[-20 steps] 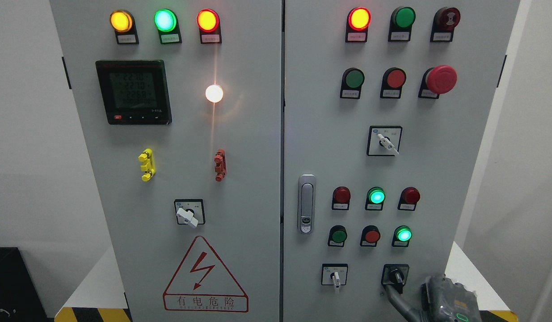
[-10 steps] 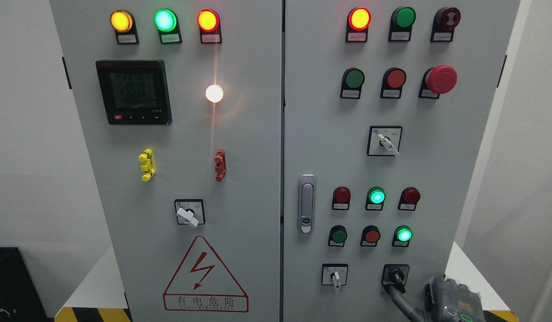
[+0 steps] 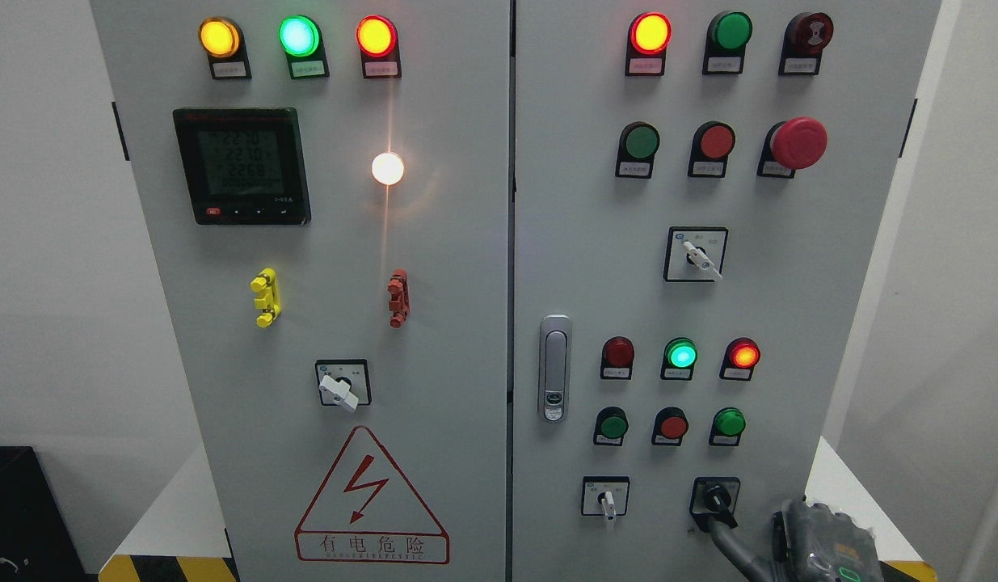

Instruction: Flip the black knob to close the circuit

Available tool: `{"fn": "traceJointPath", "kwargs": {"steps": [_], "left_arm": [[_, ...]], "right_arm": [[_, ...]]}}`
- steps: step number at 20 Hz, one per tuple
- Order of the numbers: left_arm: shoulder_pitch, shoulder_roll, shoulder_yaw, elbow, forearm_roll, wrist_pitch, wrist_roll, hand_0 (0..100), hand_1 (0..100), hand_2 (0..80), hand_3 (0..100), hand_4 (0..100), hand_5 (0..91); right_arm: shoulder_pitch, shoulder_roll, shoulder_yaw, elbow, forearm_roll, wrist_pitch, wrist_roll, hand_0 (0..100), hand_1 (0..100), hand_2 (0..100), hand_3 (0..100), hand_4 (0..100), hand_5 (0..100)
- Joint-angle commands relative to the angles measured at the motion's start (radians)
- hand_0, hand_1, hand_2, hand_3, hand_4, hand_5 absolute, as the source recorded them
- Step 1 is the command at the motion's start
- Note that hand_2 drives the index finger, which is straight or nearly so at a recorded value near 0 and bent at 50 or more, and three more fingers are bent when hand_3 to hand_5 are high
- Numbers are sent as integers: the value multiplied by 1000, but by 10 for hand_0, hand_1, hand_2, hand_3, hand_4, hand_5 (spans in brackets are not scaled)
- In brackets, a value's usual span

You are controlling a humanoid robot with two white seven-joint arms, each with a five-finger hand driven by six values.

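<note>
1. Left door of the grey cabinet (image 3: 434, 339): three lit lamps along the top, amber (image 3: 219, 37), green (image 3: 297, 35) and red (image 3: 376, 35).
2. Below them, a black digital meter (image 3: 242, 166) showing figures, with a bright white lamp (image 3: 387, 168) to its right.
3. Mid-door: a yellow terminal block (image 3: 265, 297) and a red terminal block (image 3: 397, 297), well apart. Under them, a white-handled selector switch (image 3: 341, 385) pointing down-right, above a red electrical hazard triangle (image 3: 371, 501).
4. Door latch handle (image 3: 554, 368) sits at the left edge of the right door.
5. Right door, lower group: in the upper row, an unlit dark red lamp (image 3: 617, 352), a lit green lamp (image 3: 680, 354) and a lit red-orange lamp (image 3: 743, 354). The row below holds a green button (image 3: 612, 425), a red button (image 3: 672, 426) and an unlit green lamp (image 3: 730, 422).
6. Bottom row: a small white selector (image 3: 605, 498), and to its right the black knob (image 3: 715, 499) on its square plate, near the lower right corner of the door.
7. Right hand (image 3: 822, 550) enters at the lower right corner. One grey finger (image 3: 729, 543) extends up-left with its tip at the underside of the black knob; whether it grips cannot be told. The remaining fingers are cut off by the picture edge, so their state cannot be told.
</note>
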Motion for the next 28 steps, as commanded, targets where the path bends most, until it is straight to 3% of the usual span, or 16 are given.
{"fn": "traceJointPath", "kwargs": {"steps": [1, 28], "left_arm": [[0, 0, -1, -1, 0, -1, -1, 120, 556, 0, 0, 0, 0], [0, 0, -1, 1, 1, -1, -1, 120, 556, 0, 0, 0, 0]], "right_arm": [[-5, 2, -12, -15, 0, 0, -2, 0, 2, 897, 1000, 949, 974], [-9, 7, -32, -38, -5, -14, 1, 0, 0, 896, 1000, 952, 976]]}}
